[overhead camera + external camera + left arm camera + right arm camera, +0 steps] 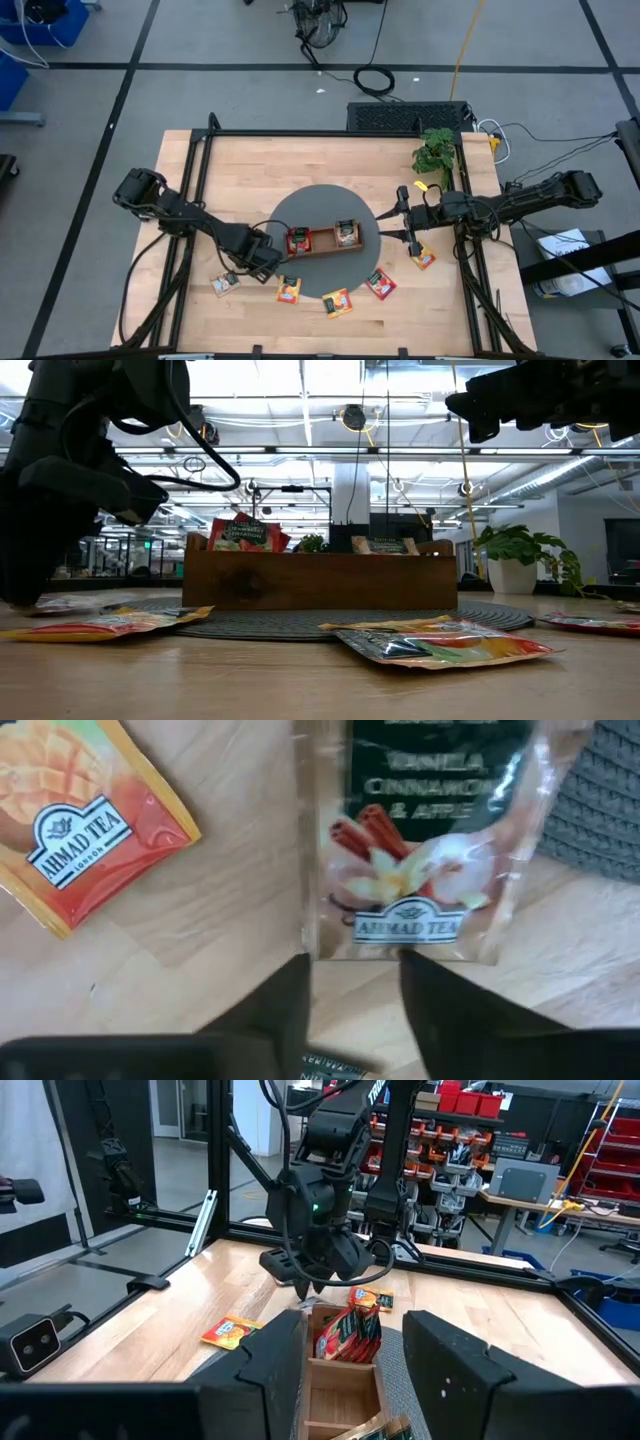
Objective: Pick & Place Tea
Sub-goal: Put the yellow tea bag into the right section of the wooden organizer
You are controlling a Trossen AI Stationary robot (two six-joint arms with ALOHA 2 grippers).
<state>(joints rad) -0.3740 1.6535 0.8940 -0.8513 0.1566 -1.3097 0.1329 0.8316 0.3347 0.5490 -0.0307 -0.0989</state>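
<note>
A brown wooden tray (pixel 322 243) stands on a round grey mat (pixel 300 205), with red tea packets (pixel 298 240) in its left compartment and a whitish one (pixel 346 234) further right. Several tea packets lie flat on the table along the near side, among them an orange one (pixel 289 290) and a red one (pixel 380 284). My left gripper (pixel 265 258) points down beside the tray's left end, open, its fingertips at the edge of a whitish tea packet (pixel 415 850) lying flat. My right gripper (pixel 392 215) hovers open and level to the right of the tray. My left gripper (pixel 355 990) stands with its open fingertips (pixel 290 995) at the near edge (pixel 400 956) of the whitish packet, coming from above. The packet lies flat on the wood, one corner by the mat. Whether the fingers touch it, I cannot tell.
An orange-red packet (pixel 80 830) lies on the table close to the left gripper. A potted plant (pixel 435 152) stands at the far right of the table. Black frame rails (pixel 200 170) run along the table's left, far and right sides.
</note>
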